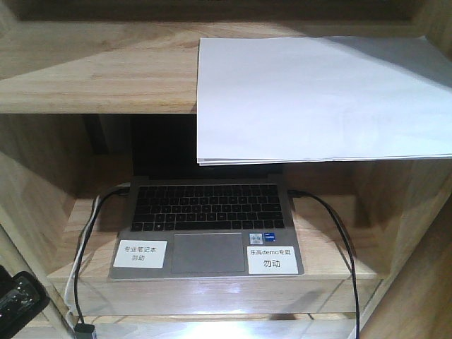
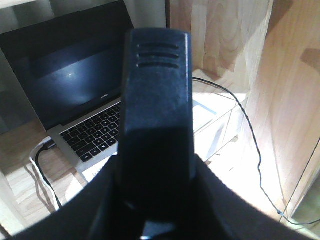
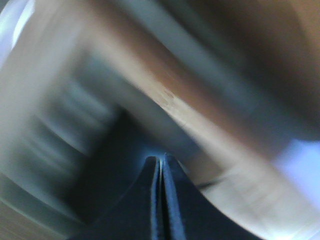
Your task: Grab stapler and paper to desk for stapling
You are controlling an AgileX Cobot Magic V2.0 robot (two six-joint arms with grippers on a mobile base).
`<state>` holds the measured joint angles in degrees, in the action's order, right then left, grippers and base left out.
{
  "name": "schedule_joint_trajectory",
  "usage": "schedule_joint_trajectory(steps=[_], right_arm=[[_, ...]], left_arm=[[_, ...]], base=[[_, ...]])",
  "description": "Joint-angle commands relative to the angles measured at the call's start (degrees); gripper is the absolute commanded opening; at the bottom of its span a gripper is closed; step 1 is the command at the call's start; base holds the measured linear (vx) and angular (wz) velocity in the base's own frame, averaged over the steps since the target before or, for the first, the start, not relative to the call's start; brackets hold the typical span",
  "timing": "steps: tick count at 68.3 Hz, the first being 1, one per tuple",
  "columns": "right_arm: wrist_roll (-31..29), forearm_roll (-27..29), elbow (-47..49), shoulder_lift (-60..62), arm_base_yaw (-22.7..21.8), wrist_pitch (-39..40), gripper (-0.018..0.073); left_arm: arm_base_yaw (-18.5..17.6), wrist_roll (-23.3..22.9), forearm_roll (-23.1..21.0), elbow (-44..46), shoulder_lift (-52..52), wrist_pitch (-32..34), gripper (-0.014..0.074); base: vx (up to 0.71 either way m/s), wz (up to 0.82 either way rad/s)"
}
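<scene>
The paper, a thin white stack, lies on the upper shelf board and overhangs its front edge above the laptop. In the left wrist view a black stapler, with three grooves near its end, stands up between the dark fingers of my left gripper, which is shut on it. My right gripper is shut, its fingertips pressed together with nothing showing between them; that view is heavily blurred. The desk is out of view.
An open laptop with white labels sits in the lower shelf compartment, also shown in the left wrist view. Black cables run from both its sides. Wooden side walls close in the compartment. A black arm part shows at lower left.
</scene>
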<state>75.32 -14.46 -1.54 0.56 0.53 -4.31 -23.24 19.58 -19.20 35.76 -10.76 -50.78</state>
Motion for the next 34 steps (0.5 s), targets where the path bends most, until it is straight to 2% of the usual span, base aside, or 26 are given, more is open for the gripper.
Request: schedule_joint_trajectory(steps=[1,6,14,20,27,34], right_arm=[[11.51,-4.62,-0.27,0.59,0.08,1.13,-0.001],[12.97,-5.9,-0.27,0.59,0.14,0.85,-0.0006],[10.44,-5.97,-0.27,0.59,0.14,1.16,0.0014],[8.94,-5.74,-0.23,0.59,0.14,2.15,0.0064],[8.95,-5.09,0.08,0.59,0.14,4.83,0.0168],[8.16,-4.05,1.69,0.59,0.14,7.11,0.0326]], left_arm=[[-0.26,-0.14,-1.86,1.51,-0.77,6.37,-0.0006],[-0.26,-0.14,-1.86,1.51,-0.77,6.37,-0.0006],[-0.26,-0.14,-1.86,1.51,-0.77,6.37,-0.0006],[-0.26,-0.14,-1.86,1.51,-0.77,6.37,-0.0006],[-0.26,-0.14,-1.86,1.51,-0.77,6.37,-0.0006],[-0.26,-0.14,-1.86,1.51,-0.77,6.37,-0.0006]], base=[[0.0,0.0],[0.0,0.0],[0.0,0.0],[0.0,0.0],[0.0,0.0],[0.0,0.0]])
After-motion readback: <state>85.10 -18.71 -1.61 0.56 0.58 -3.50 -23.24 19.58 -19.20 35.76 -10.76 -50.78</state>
